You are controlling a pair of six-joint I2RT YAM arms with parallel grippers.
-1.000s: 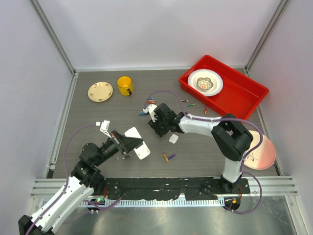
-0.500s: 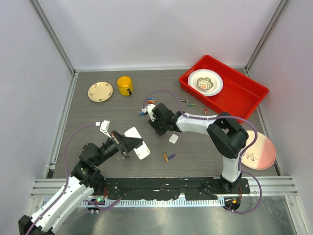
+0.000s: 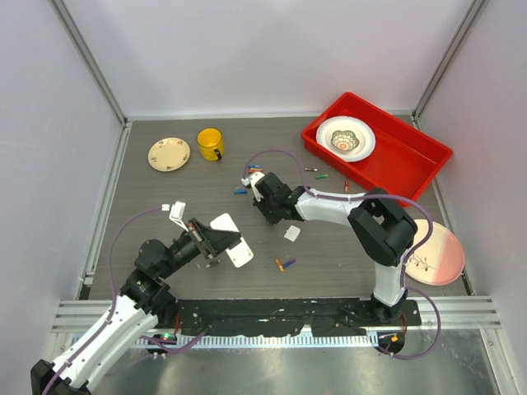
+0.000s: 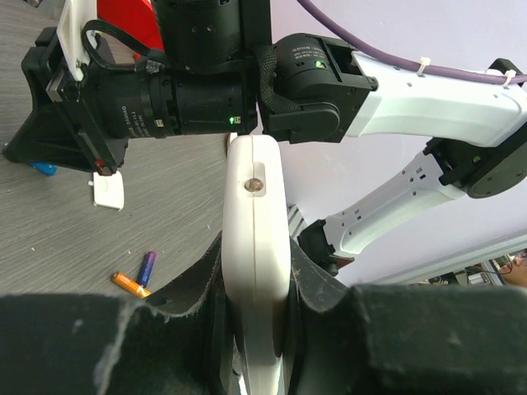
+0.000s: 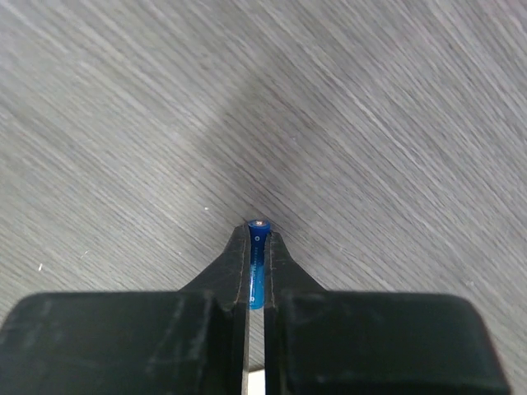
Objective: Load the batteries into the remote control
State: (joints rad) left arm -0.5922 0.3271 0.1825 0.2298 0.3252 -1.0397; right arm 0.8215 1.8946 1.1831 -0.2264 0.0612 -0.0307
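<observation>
My left gripper (image 3: 226, 240) is shut on the remote control (image 3: 240, 254), a slim white slab held flat above the table. In the left wrist view the remote control (image 4: 255, 222) is between the two pads of the left gripper (image 4: 255, 276). My right gripper (image 5: 257, 247) is shut on a blue battery (image 5: 257, 267), whose tip pokes out just above the table. From above, the right gripper (image 3: 254, 184) sits beside a cluster of loose batteries (image 3: 254, 170). An orange and a purple battery (image 3: 284, 264) lie to the right of the remote.
A small white square piece (image 3: 291, 233) lies between the arms. A yellow cup (image 3: 210, 144) and a small plate (image 3: 169, 153) stand at the back left. A red bin (image 3: 403, 169) holding a bowl (image 3: 345, 137) is at the back right. A pink plate (image 3: 436, 255) lies at the right.
My right gripper has shifted slightly back and left and closed on the blue battery. The left arm and the remote have not moved.
</observation>
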